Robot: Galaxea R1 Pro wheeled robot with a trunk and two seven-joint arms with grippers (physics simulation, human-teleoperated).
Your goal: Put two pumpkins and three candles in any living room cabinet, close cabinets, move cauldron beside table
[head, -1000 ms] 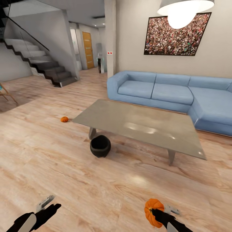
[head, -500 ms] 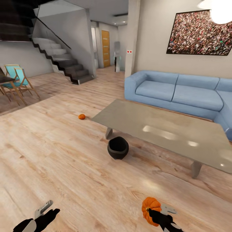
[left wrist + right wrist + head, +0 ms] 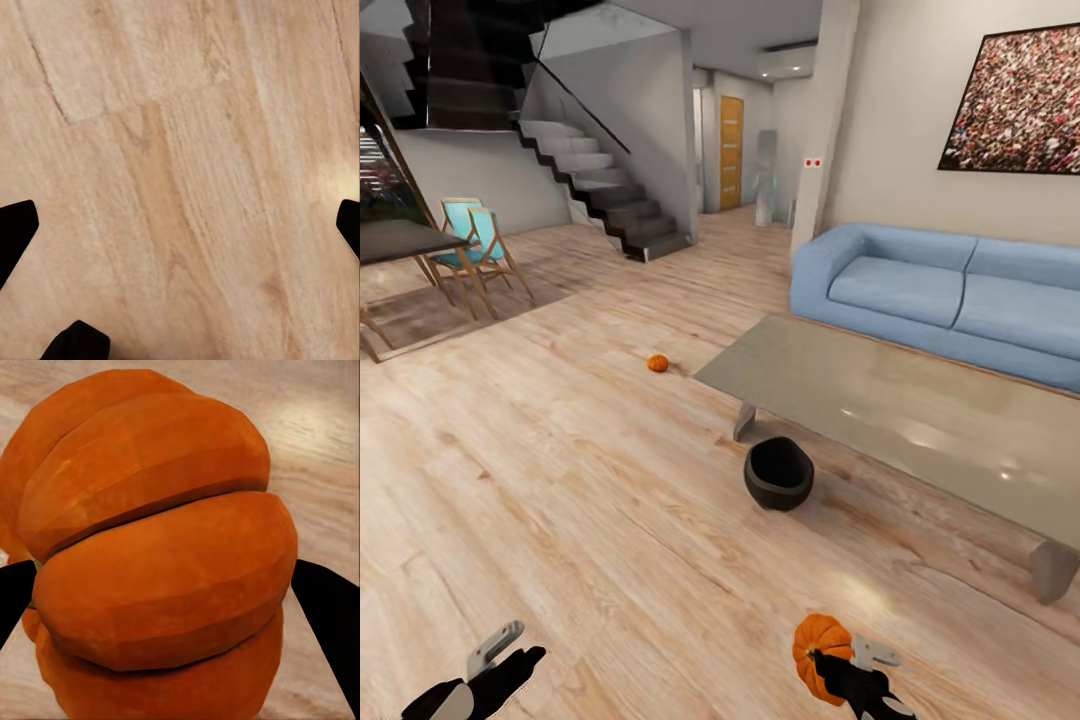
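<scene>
My right gripper (image 3: 840,662) is shut on a ribbed bright-orange pumpkin (image 3: 818,643), held low over the wooden floor; in the right wrist view that pumpkin (image 3: 157,525) sits between the two dark fingertips. A second small pumpkin (image 3: 657,363) lies on the floor, off the far corner of the low grey table (image 3: 920,420). The black cauldron (image 3: 778,473) stands on the floor beside the table's near corner leg. My left gripper (image 3: 503,648) hangs open over bare floorboards, its fingertips wide apart around nothing (image 3: 180,225).
A blue sofa (image 3: 950,290) runs behind the table. Stairs (image 3: 610,200) rise at the back left. A dark table (image 3: 400,240) with wooden folding chairs (image 3: 475,250) stands at the far left. Wide wooden floor lies between me and them.
The whole view has swung to the left, so table, sofa and cauldron slid rightward in the picture and the chairs came into sight. The right gripper keeps its hold on the pumpkin.
</scene>
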